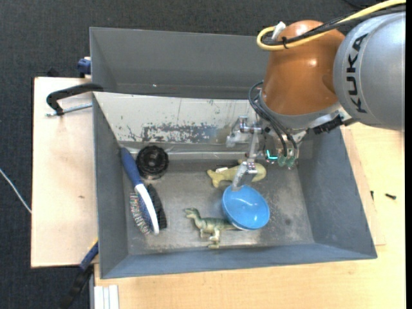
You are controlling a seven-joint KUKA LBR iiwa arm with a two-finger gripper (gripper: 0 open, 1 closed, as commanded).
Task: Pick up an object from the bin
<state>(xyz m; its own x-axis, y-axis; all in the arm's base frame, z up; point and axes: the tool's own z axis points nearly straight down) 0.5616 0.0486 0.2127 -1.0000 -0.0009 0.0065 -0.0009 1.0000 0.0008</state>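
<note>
1. Yellow toy animal (222,176): lies near the middle of the bin (335,192) floor, close to the back wall. The gripper (248,171) hangs just above its right end; whether it is spread or closed cannot be told.
2. Blue bowl (245,209): sits just in front of the yellow toy animal, its upper rim directly below the gripper.
3. Green toy dinosaur (207,223): lies at the front of the floor, beside the bowl's left edge.
4. Blue and white brush (145,201): lies along the left wall, bristles toward the front.
5. Black round cap (152,160): rests in the back left corner, by the brush handle.
6. Bin surface: dull grey metal with sloping walls; the lower back wall is scratched and flecked with blue.
7. Arm (376,63): grey, entering from the right, with an orange cover (299,66) at the wrist and a yellow cable (360,13) looped over it.
8. Surroundings: dark carpet-like floor (193,5) lies beyond the bin's far rim.
</note>
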